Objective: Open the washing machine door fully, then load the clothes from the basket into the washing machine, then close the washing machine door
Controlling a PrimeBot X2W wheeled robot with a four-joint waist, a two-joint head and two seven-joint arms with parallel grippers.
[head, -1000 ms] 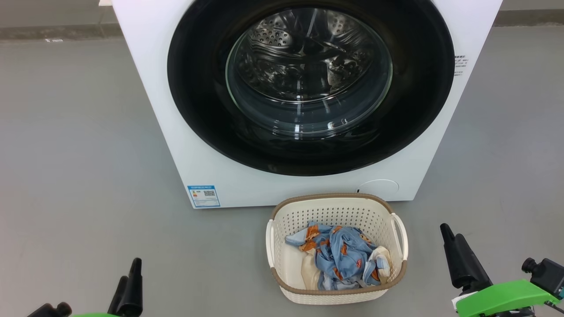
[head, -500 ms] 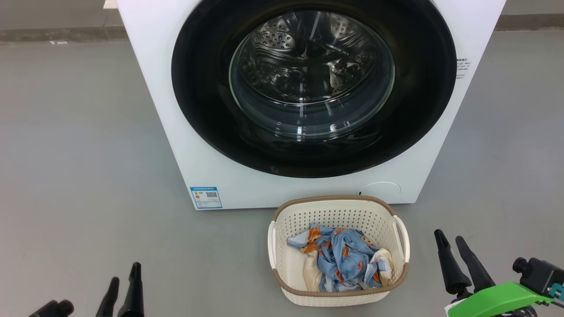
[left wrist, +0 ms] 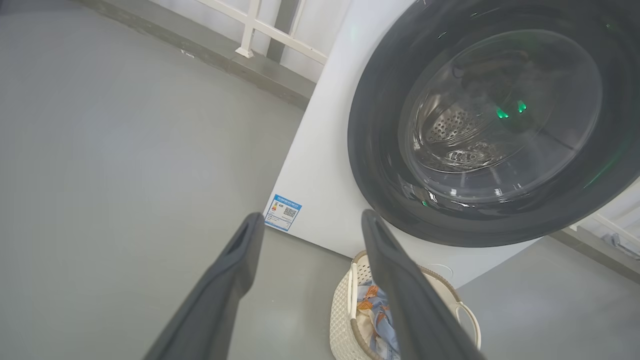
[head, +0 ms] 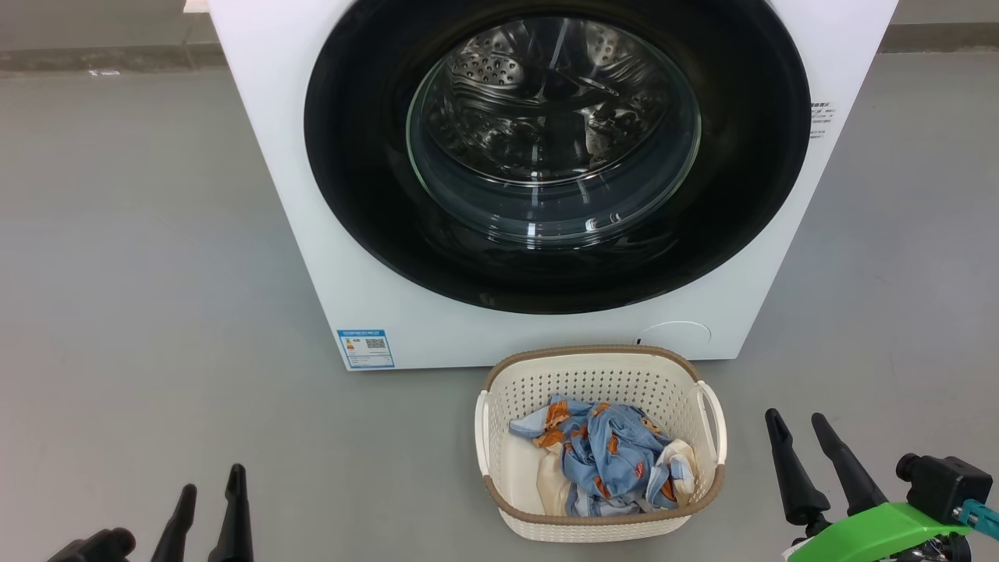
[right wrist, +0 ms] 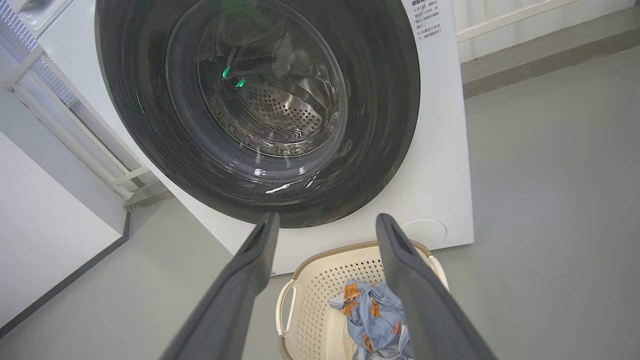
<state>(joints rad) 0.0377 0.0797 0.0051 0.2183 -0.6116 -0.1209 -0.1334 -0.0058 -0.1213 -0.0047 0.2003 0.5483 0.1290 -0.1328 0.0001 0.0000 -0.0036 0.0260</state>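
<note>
The white washing machine [head: 390, 297] stands straight ahead with its round black washing machine door [head: 359, 156] shut flat against the front; the steel drum shows through the glass window [head: 554, 133]. On the floor before it sits the cream basket [head: 601, 375], holding the light blue clothes [head: 609, 460] with orange figures. My left gripper [head: 211, 480] is low at the left, open and empty, well left of the basket. The right gripper [head: 794, 417] stands open and empty just right of the basket. Both wrist views look between open fingers [left wrist: 240, 260] [right wrist: 400, 260] at the door [left wrist: 380, 150] [right wrist: 390, 100] and the basket [left wrist: 340, 310] [right wrist: 320, 280].
Grey floor [head: 140, 273] spreads on both sides of the machine. A blue sticker [head: 365, 348] sits at its lower left corner and a round white cover [head: 675, 334] at its lower right. A white railing [left wrist: 260, 25] and wall run behind.
Both wrists have turned, so each gripper's two fingers now show apart. The left gripper sits lower in the view. The whole picture shifted slightly; door, basket and clothes are unmoved.
</note>
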